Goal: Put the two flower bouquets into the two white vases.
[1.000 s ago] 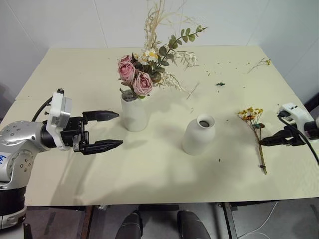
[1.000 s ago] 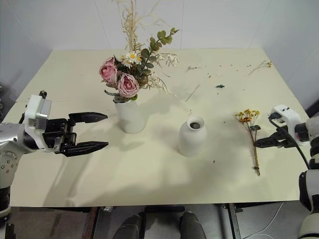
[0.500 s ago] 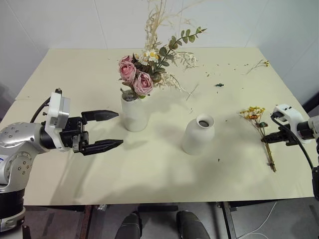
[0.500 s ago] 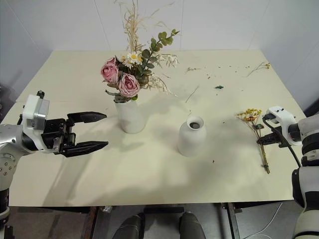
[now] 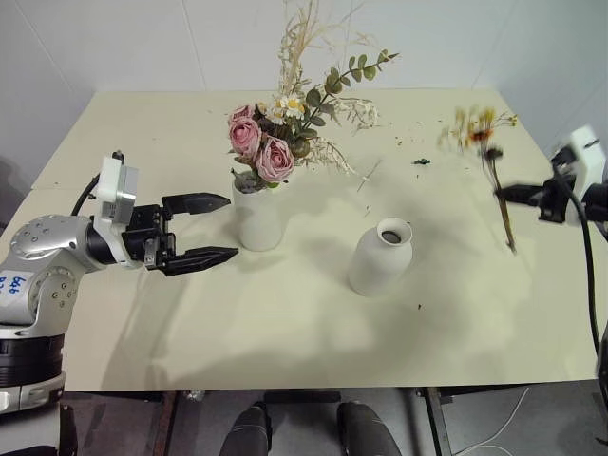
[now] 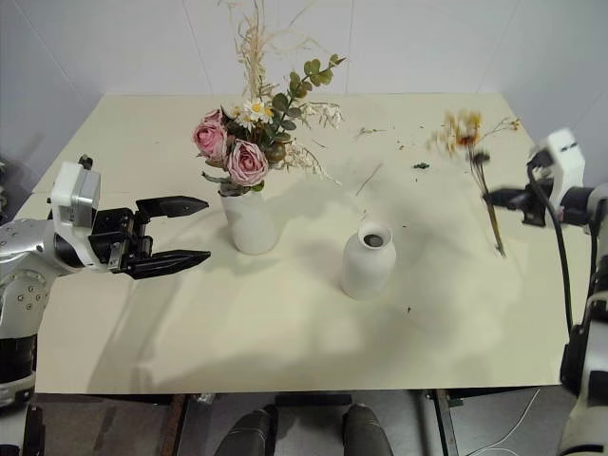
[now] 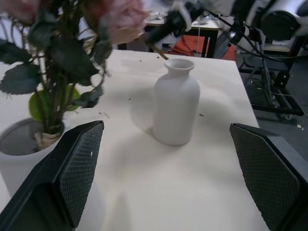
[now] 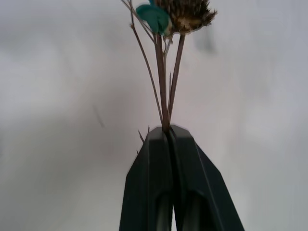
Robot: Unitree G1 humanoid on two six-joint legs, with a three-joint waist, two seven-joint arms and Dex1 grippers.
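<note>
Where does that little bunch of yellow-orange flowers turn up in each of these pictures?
Left eye view: small bunch at upper right, lifted off the table, pinched by the right gripper.
Right eye view: upper right, same pose.
Left wrist view: a blurred dark stem behind the bottle vase, likely it.
Right wrist view: stems rising from the shut fingers.
Shared landmark: the bottle vase.

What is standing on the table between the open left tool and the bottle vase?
The cylinder vase with the rose bouquet stands between the left tool and the bottle vase, in the left eye view.

Roses (image 5: 259, 149): pink. Small bunch (image 5: 472, 126): yellow-orange. Both vases (image 5: 381, 257): matte white. Table (image 5: 285, 323): pale cream. Gripper fingers (image 5: 196, 201): black.
</note>
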